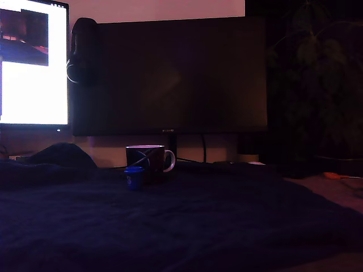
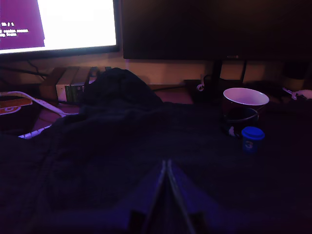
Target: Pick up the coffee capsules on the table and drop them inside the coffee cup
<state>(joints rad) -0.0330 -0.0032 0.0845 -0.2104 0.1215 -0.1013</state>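
a: where is the cup?

b: a dark ceramic mug with a white handle and thin pale curved lines on its side (image 1: 150, 161) stands on a dark, rumpled cloth covering the table (image 1: 187, 226). it sits below a large, dark, switched-off monitor (image 1: 170, 73). its inner rim is pale.

a: and the capsules?

b: only one is visible: a small bright blue plastic pod with a rim (image 1: 134, 177). it stands on the cloth just beside the mug, nearer the camera and toward the exterior view's left of it. whether it touches the mug cannot be told in this dim light. no pale capsule can be made out, and the inside of the mug is not visible.

a: what about the claw?

b: in the wrist view the gripper (image 2: 167, 168) hangs low over the cloth, its two fingers pressed together with only a thin line between them, holding nothing. the mug and blue pod lie well apart from it. the arm does not appear in the exterior view.

a: anything else?

b: a second screen, brightly lit white (image 1: 34, 62), glows at the exterior view's left.
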